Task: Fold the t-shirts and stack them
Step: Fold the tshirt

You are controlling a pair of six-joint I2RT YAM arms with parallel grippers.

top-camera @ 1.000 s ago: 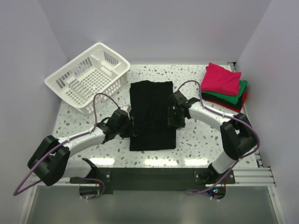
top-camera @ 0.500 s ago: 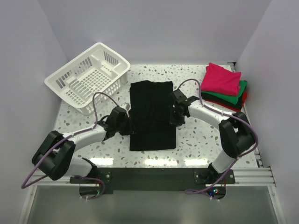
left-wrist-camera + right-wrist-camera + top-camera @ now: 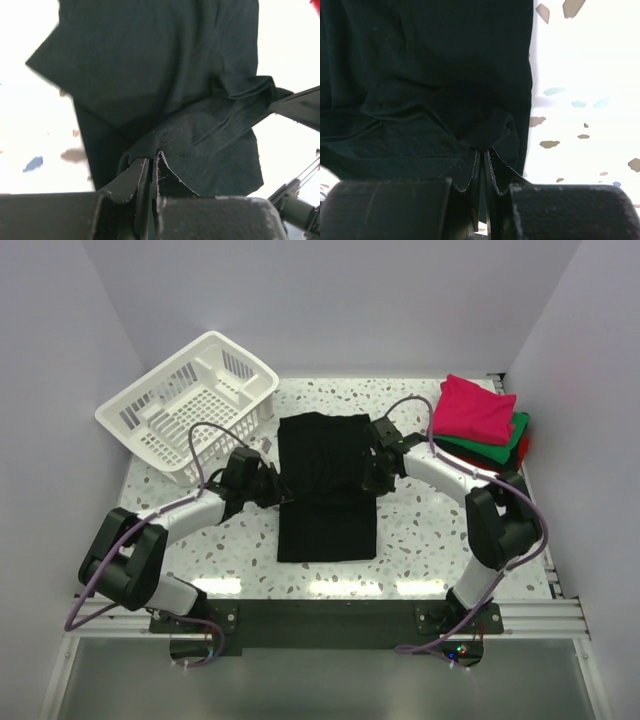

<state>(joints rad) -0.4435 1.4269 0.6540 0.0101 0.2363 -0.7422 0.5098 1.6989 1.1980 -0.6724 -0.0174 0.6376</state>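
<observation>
We see one speckled tabletop (image 3: 420, 530) with two arms (image 3: 190, 515) reaching in from its near edge. One white slatted basket (image 3: 190, 405) sits tilted at the far left corner.

One black shirt (image 3: 325, 455) lies lengthwise in the middle of the tabletop, its far left corner close to the basket. Its middle is gathered into a ridge between the two arms.

At the far right corner is one stack of folded shirts. We count a pink shirt (image 3: 475, 410) on top and a green shirt (image 3: 497, 452) beneath it. A dark layer and a red edge (image 3: 524, 448) show at the bottom, but we cannot tell how many shirts those make.

The left fingers (image 3: 131, 182) are pressed together on a pinch of cloth at the black shirt's left edge. The right fingers (image 3: 465, 177) are likewise closed on a small fold at its right edge.
</observation>
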